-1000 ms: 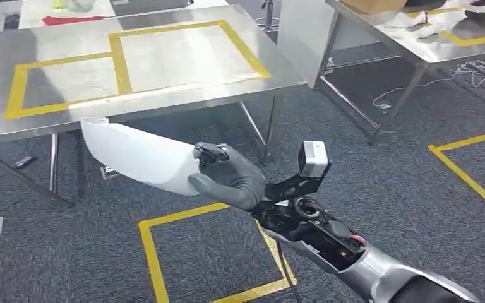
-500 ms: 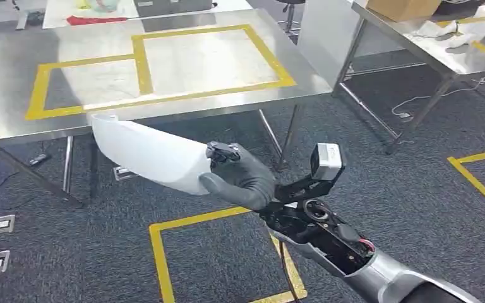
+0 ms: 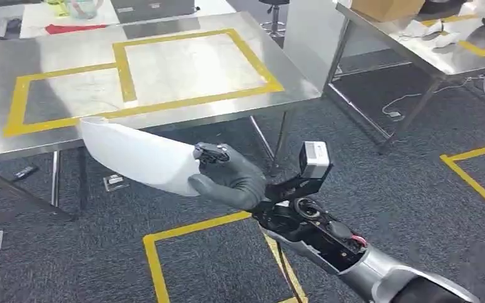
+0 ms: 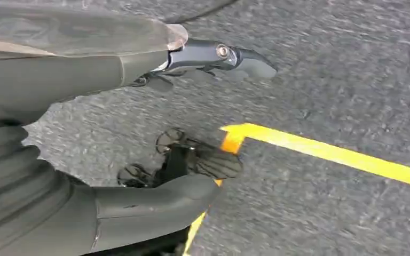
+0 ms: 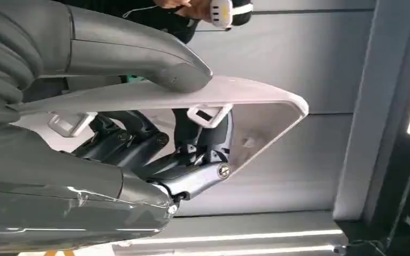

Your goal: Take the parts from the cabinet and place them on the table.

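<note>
Head view: right hand (image 3: 227, 180) gripping one end of a white curved plastic part (image 3: 139, 156), thumb lying over the upper face, darker fingers (image 5: 192, 160) curling underneath against the clips, as seen from the right wrist. Holding the part out in the air, slanting up and away toward the steel table (image 3: 12, 142), its far tip level with the table's near edge and not touching it. Hanging low over dark carpet (image 4: 352, 80), left hand (image 4: 139, 133) carrying nothing, thumb and fingers spread apart. Crossing the tabletop, yellow tape rectangles (image 3: 123, 69); further out on the floor, a yellow taped square (image 3: 155, 265) lying below the right arm, a second steel table (image 3: 417, 47) standing off to the right.
</note>
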